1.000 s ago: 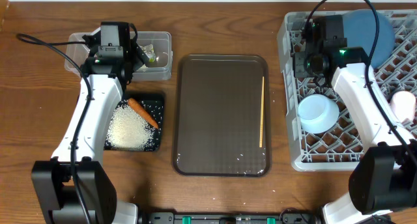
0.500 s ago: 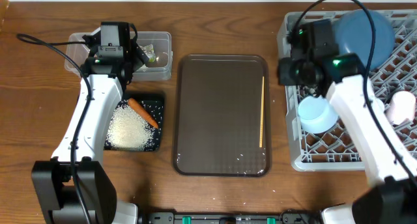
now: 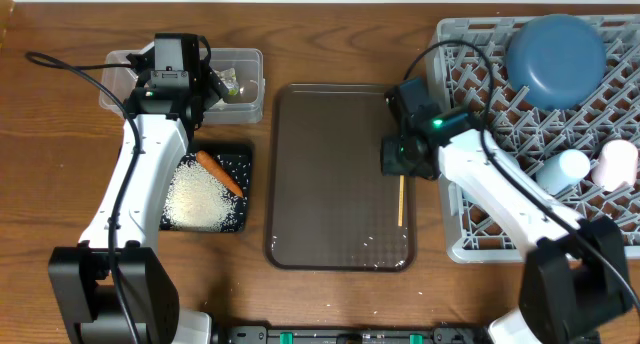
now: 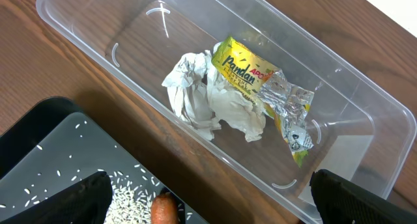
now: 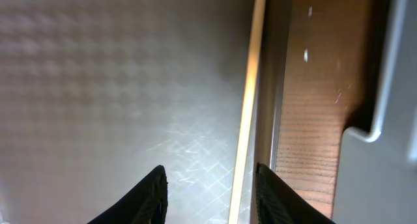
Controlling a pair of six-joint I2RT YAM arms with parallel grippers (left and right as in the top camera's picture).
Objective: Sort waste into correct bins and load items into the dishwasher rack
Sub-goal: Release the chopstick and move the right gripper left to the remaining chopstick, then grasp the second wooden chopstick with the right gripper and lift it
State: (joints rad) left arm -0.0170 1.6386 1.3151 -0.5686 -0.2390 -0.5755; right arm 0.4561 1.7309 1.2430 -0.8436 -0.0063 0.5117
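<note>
While the right pincer [image 5: 208, 182] straddles, unclenched, the thin wooden chopstick [image 5: 250, 87] hugging the rim of the dark brown serving tray [image 3: 330, 184], closing may snag that rim instead; left pincer [image 4: 208, 198] gapes empty.

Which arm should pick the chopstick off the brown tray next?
Right. The right gripper hovers open directly over the chopstick at the edge of the serving tray, fingers straddling it. The left gripper is far off, above the clear tub.
</note>
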